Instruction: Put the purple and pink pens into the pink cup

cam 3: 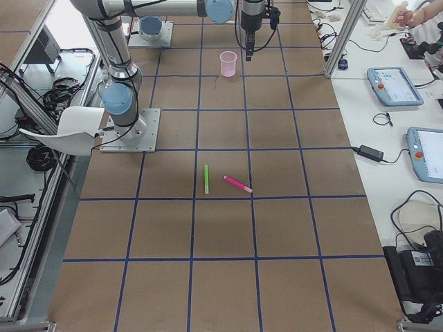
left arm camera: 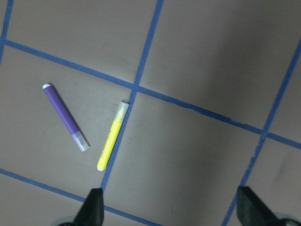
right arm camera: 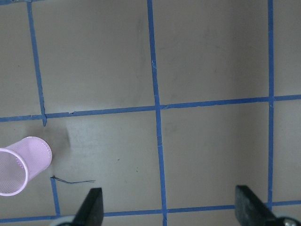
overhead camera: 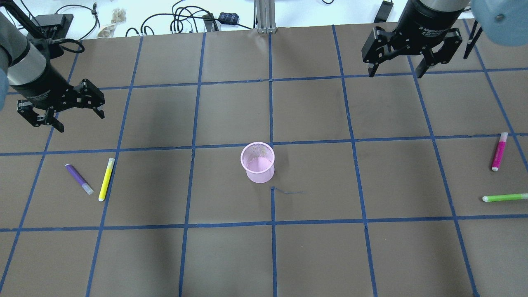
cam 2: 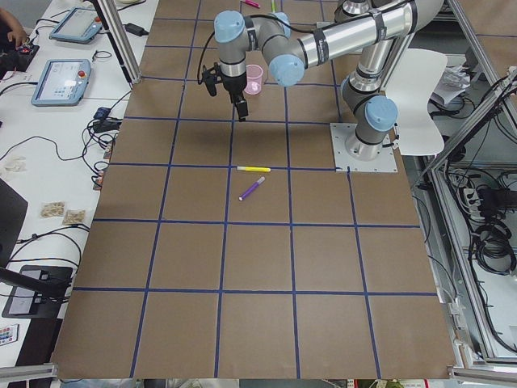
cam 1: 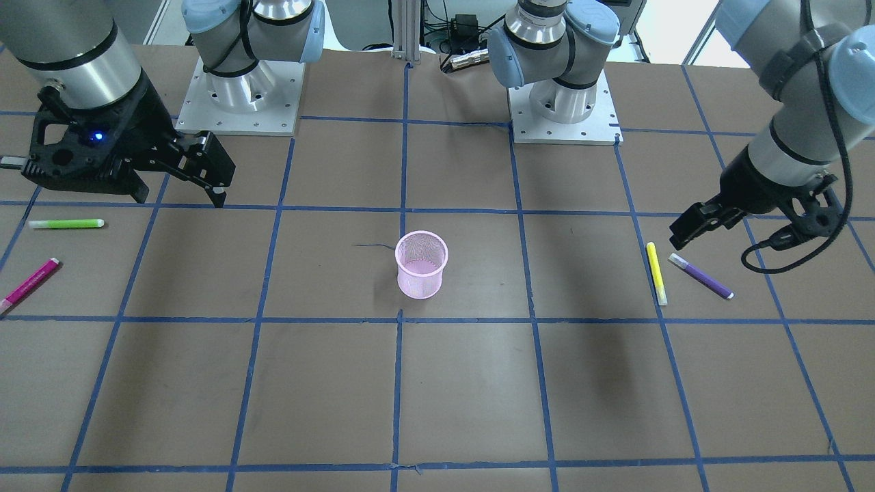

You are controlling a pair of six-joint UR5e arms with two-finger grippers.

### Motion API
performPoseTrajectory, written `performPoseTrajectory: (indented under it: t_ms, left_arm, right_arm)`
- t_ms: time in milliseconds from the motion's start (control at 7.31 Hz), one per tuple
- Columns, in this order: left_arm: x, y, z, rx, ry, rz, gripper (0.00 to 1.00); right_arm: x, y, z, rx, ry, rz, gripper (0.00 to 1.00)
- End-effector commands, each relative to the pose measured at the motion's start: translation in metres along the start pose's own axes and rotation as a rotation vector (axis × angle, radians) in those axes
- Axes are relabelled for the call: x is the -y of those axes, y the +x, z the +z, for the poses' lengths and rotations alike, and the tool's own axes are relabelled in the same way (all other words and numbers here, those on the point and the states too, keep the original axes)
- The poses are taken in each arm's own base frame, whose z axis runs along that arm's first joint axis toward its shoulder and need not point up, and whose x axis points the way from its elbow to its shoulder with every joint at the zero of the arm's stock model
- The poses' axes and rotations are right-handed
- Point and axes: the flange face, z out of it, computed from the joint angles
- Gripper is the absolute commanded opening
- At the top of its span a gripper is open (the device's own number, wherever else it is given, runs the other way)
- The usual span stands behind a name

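Purple pen (overhead camera: 78, 179) lies below open left hand (overhead camera: 62, 111).

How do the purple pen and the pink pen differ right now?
The purple pen lies on the robot's left side beside a yellow pen; the pink pen lies on its right, near a green pen. The purple one has a clear cap, the pink one white ends. Both lie flat on the table, outside the pink cup.

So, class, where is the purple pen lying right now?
In the overhead view the purple pen lies flat on the table's left side, just left of the yellow pen, below the open left gripper and well left of the pink cup.
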Motion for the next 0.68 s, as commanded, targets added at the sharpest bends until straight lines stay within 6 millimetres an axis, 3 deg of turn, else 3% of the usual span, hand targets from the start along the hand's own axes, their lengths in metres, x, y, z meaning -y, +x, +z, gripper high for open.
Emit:
performPoseTrajectory:
  t_ms: [0,137,274,411,547]
  left_arm:
    - [0.020,-0.082,0.055,-0.006,-0.092,-0.166,1.00]
    - [0.032,-0.107,0.083,-0.012,-0.107,-0.223,1.00]
    - [0.054,-0.116,0.108,-0.007,-0.037,-0.235,1.00]
    - [0.069,-0.119,0.133,-0.005,-0.018,-0.239,1.00]
    - [0.076,-0.124,0.155,-0.006,-0.035,-0.245,1.00]
  right_arm:
    - [0.007,0.045,0.047,-0.005,-0.033,0.071,1.00]
    - [0.008,0.056,0.075,-0.006,-0.025,0.082,1.00]
    - [0.010,0.066,0.105,-0.025,0.024,0.039,1.00]
    - [0.012,0.095,0.140,-0.079,0.050,0.053,1.00]
    - [0.004,0.148,0.170,-0.110,0.017,0.096,1.00]
